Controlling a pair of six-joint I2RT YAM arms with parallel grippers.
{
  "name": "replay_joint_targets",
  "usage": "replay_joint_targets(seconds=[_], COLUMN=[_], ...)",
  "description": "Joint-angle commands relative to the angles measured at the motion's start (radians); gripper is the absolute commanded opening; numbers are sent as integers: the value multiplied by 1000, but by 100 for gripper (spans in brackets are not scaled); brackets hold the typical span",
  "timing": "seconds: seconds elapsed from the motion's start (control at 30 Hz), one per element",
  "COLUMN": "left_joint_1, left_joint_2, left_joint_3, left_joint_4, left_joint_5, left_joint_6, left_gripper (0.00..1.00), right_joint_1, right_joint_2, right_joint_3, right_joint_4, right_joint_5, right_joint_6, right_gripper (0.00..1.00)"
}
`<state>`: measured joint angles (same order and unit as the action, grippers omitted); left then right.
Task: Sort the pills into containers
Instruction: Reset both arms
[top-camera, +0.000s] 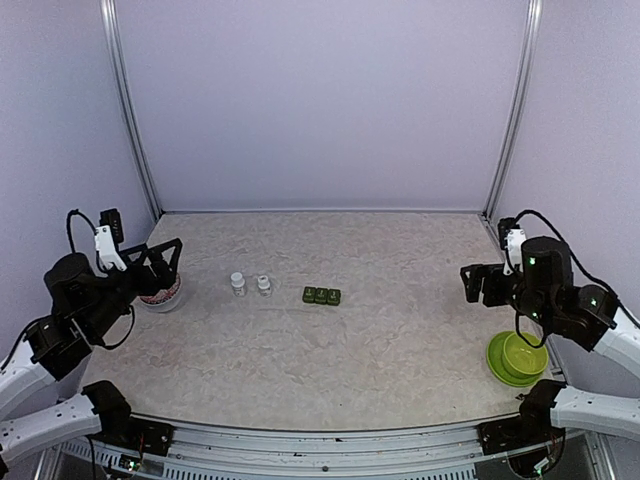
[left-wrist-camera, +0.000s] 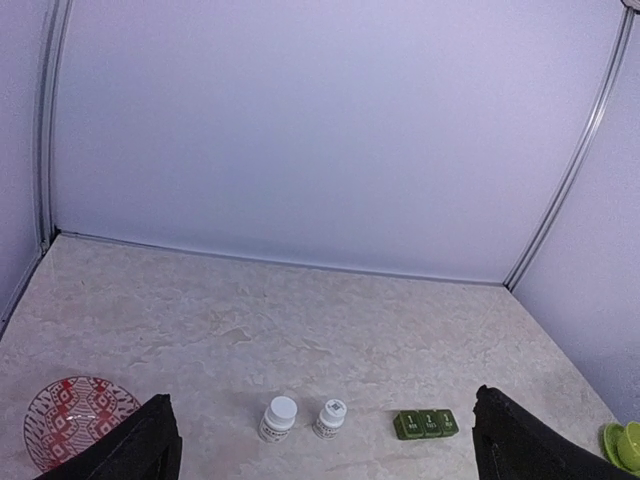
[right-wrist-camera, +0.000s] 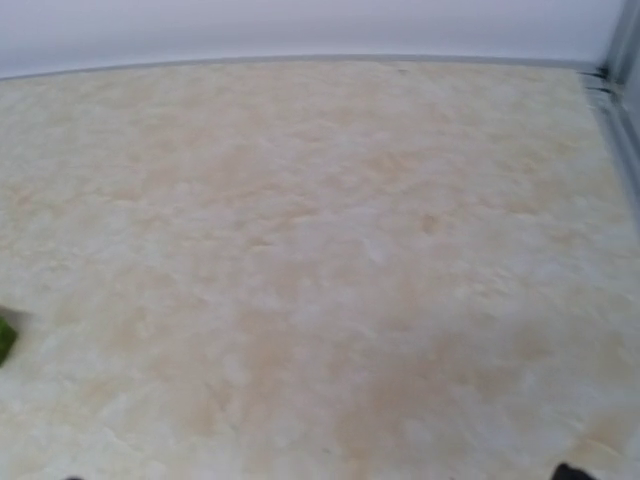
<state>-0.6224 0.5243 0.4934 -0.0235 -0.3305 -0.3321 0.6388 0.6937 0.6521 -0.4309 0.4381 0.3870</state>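
My left claw (top-camera: 160, 262) is spread as wide as it goes and holds nothing. In its wrist view my two dark fingers (left-wrist-camera: 140, 445) sit at the bottom corners with open air between them. It hangs at the left side of the table (top-camera: 400, 330), over the red-patterned bowl (top-camera: 160, 296), which shows just beside my left finger.

Ahead of that claw and between the lines of its fingers stand two white pill containers, the left bottle (left-wrist-camera: 279, 418) and the right bottle (left-wrist-camera: 329, 418). They are upright, close together and not touching. Just to their right lies the green pill box (left-wrist-camera: 426, 424), a flat row of three compartments, nearer my right finger. All three sit well apart from the claw, toward the middle of the table.

My right claw (top-camera: 477, 284) is also fully open and empty, raised over the right side of the table. Its wrist view shows almost only bare marbled tabletop, with a sliver of green at the left edge that I cannot identify. The pill box and the bottles lie far off to that claw's left. The green bowl (top-camera: 515, 358) sits near its arm, close to the table's front right edge.
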Motion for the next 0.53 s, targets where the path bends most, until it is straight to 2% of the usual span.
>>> replay_joint_targets(seconds=[0.0,0.27,0.5], left_joint_1=[19,35,38], left_joint_2=[-85,-69,-83], left_joint_3=[-18,49,78], left_joint_4=[-88,-194,-244], left_joint_5=[-16,-20,-28], left_joint_6=[47,90,98], left_gripper=[99,99,99], right_joint_1=[-8,-8,-8], right_joint_2=[-62,-134,-108], right_joint_3=[61,60,65], right_joint_4=[-128,-103,-115], right_joint_5=[111,127,157], right_joint_6=[34,13,40], right_gripper=[100,100,100])
